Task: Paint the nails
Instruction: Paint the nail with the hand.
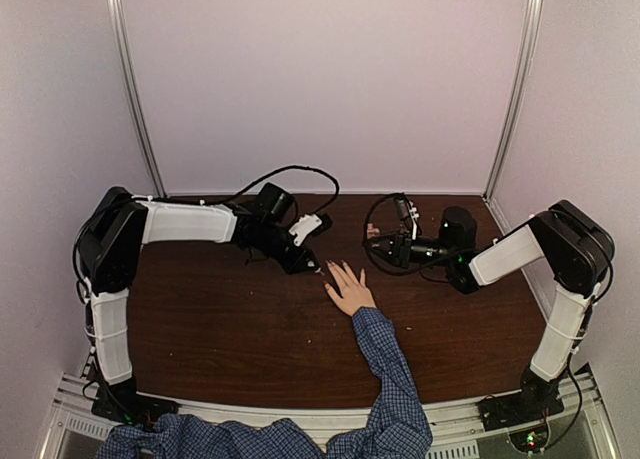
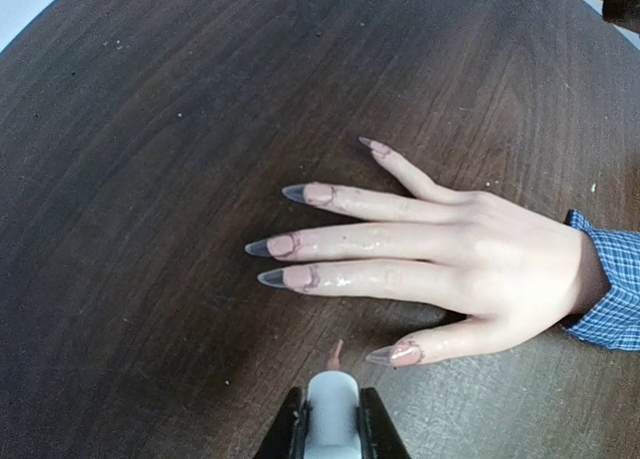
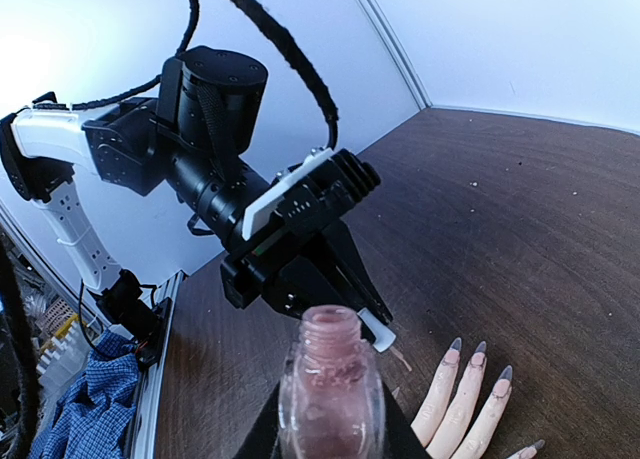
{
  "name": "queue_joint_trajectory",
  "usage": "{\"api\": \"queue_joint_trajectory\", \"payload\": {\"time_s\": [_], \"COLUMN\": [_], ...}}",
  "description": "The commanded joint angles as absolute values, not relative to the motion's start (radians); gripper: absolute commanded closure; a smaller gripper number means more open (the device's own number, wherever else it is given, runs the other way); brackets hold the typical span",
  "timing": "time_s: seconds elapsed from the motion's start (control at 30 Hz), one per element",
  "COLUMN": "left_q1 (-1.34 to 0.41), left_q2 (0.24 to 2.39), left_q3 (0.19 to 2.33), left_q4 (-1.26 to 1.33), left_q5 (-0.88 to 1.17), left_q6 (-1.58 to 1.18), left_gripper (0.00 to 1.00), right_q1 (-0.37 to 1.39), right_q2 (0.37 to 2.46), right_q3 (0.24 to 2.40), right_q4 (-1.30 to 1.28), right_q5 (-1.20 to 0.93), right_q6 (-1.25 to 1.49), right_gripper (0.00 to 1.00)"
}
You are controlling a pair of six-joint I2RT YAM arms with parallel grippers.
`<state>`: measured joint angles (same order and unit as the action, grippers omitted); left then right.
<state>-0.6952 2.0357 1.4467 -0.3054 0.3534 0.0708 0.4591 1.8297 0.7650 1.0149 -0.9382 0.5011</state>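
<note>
Tabletop (image 2: pixel 120 179) wide left of nails (image 2: pixel 285 247), long axes pointing frame-left, my left claw (image 2: pixel 332 431) clamps brush cap (image 2: pixel 332 399), right claw (image 3: pixel 330 444) holds bottle (image 3: pixel 330 379)

Dark wooden table (image 1: pixel 220 329), white booth walls (image 1: pixel 320 79), metal corner strips (image 1: pixel 135 99) at eleven and one o'clock, blue checked sleeve (image 1: pixel 385 369) toward six o'clock, uncapped polish bottle (image 3: pixel 330 389) holding pinkish liquid, white brush cap (image 2: pixel 332 409)

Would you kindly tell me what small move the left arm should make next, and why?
Probably ease the brush sideways onto the thumb nail: the left pincer grips its white cap, and the bristles lie just beside that nail, not touching it.
</note>
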Motion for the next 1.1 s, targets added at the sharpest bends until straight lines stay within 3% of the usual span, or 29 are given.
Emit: {"api": "queue_joint_trajectory", "payload": {"time_s": [0.0,1.07], "left_q1": [-0.696,-0.755], "left_q2": [1.959,2.043], "left_q3": [1.440,1.485], "left_q4": [-0.311,-0.373], "left_q5": [0.339,0.354], "left_q6": [0.078,0.083], "left_gripper": [1.00,1.00], "right_q1": [0.452,0.452], "right_q2": [1.844,1.844], "right_q3": [0.761,0.759], "right_q4": [1.057,1.063], "right_q5": [-0.948,-0.948], "right_q6": [0.503,0.504], "right_gripper": [1.00,1.00]}}
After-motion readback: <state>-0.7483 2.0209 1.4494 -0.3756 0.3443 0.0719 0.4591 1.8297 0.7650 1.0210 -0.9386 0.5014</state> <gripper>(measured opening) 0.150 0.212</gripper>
